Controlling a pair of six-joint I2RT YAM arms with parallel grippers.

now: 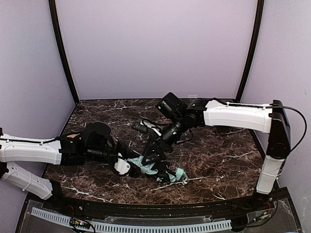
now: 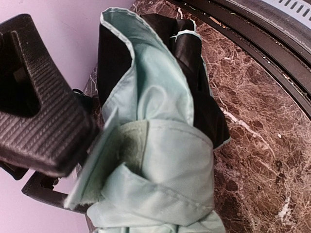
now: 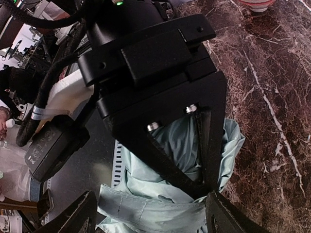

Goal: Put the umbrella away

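The umbrella is held folded over the marble table, near the front middle, mint fabric bunched with black lining showing. My left gripper reaches in from the left and is shut on its left end. In the right wrist view its black fingers converge over the mint cloth. The umbrella fills the left wrist view, a mint strap wrapped round it. My right gripper hovers just above the bundle. It stands open, with the strap and fabric lying loose between its fingers.
A round object sits behind the left arm. Small black parts of my right gripper show behind the umbrella. A black rail and a white slotted strip run along the table's front edge. Purple walls close in the back and sides.
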